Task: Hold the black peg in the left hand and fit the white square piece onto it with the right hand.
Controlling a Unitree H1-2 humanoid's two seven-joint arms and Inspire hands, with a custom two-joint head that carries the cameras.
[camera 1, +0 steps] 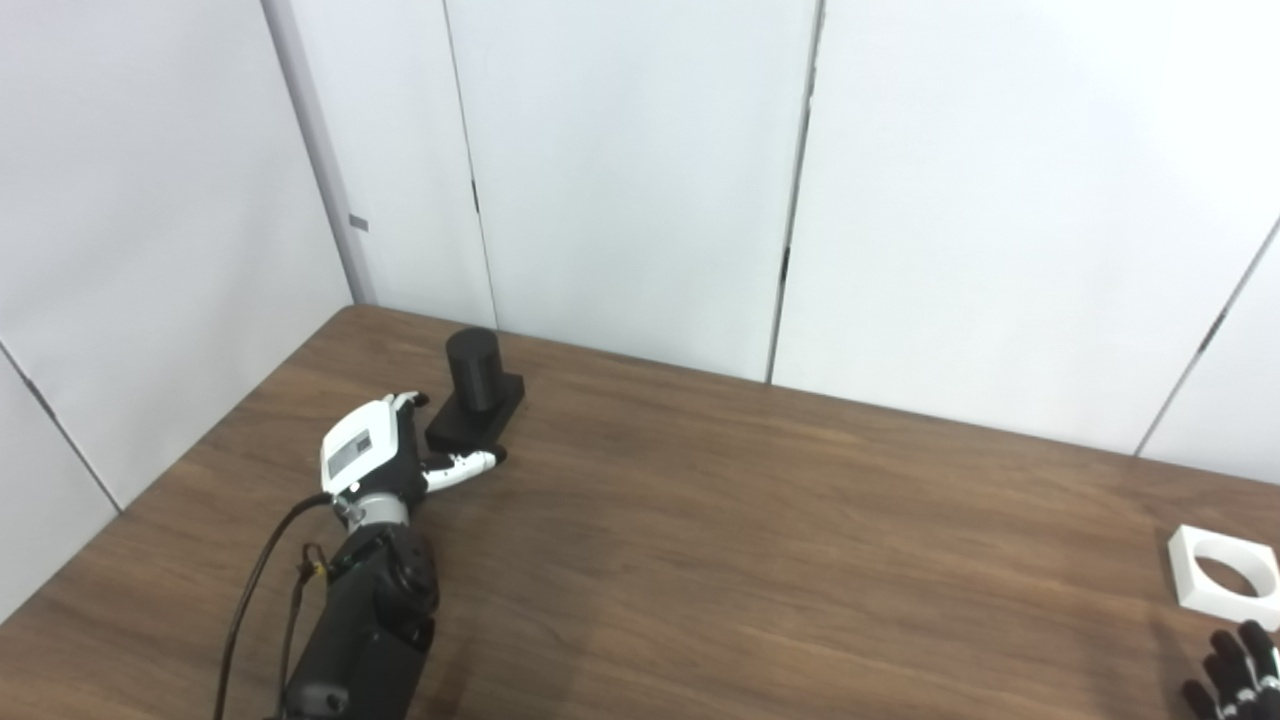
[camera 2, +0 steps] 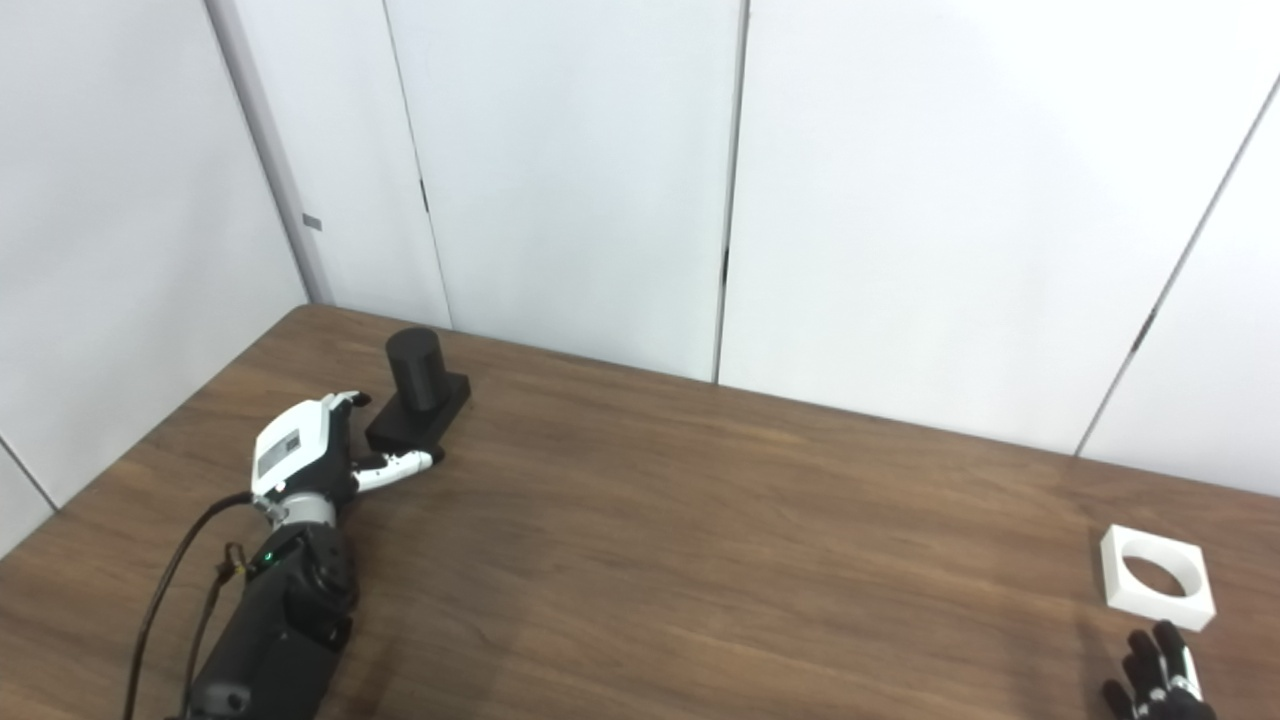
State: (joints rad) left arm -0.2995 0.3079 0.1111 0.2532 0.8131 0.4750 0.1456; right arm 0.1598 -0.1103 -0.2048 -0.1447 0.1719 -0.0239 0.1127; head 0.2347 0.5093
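Observation:
The black peg, a short cylinder on a square black base, stands upright on the wooden table at the far left. My left hand lies just in front of its base, open, with its fingers spread along the base's near side and holding nothing. The white square piece, with a round hole, lies flat at the table's right edge. Only the fingertips of my right hand show at the bottom right, just in front of the white piece and apart from it.
White wall panels close off the table's far and left sides. The left forearm with its black cable comes up from the bottom left.

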